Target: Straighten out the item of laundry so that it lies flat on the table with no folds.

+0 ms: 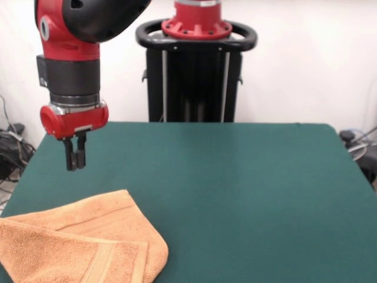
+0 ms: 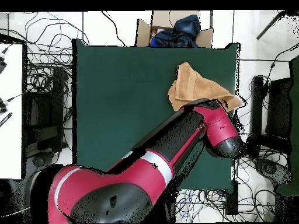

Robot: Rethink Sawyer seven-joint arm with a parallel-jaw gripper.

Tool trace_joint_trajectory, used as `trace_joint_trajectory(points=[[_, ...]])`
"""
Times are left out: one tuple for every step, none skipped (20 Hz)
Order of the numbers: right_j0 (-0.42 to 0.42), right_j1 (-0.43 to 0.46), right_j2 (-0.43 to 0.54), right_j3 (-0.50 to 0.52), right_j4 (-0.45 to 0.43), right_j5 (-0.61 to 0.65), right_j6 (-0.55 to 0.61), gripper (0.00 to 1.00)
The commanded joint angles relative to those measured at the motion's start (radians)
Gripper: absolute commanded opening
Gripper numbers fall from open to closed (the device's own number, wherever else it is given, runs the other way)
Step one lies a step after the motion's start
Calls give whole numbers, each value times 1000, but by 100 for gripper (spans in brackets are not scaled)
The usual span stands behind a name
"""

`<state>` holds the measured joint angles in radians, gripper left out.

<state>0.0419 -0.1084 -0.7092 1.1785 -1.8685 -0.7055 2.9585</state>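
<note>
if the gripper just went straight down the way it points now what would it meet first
Probably the table, or the towel's far edge. In the front view the gripper hangs fingers-down, empty, beyond the towel; overhead the arm hides it, so depth is unclear.

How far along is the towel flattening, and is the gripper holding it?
Nothing looks done: the towel lies folded over itself near a table corner, one layer doubled across another, part of it past the table's edge. In hand: the gripper hangs above the table behind the towel, fingers close together, holding nothing and apart from the cloth. Left: grasp an edge, pull the fold open and spread it flat.
</note>
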Motion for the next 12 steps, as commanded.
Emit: trace_joint_trajectory(points=[[33,51,-63,14,14,52,230,0],[35,58,-64,11,18,58,232,0],[36,65,-65,7,24,61,233,0],[38,77,-62,2,32,70,236,0],[38,83,-60,-2,39,72,234,0],[39,91,-53,-7,49,74,234,0],[39,96,-50,-12,54,72,231,0],[37,103,-43,-19,61,68,231,0],[36,106,-41,-24,66,66,229,0],[34,113,-38,-31,69,62,230,0],[32,117,-35,-36,73,62,228,0],[30,120,-32,-41,76,61,227,0]])
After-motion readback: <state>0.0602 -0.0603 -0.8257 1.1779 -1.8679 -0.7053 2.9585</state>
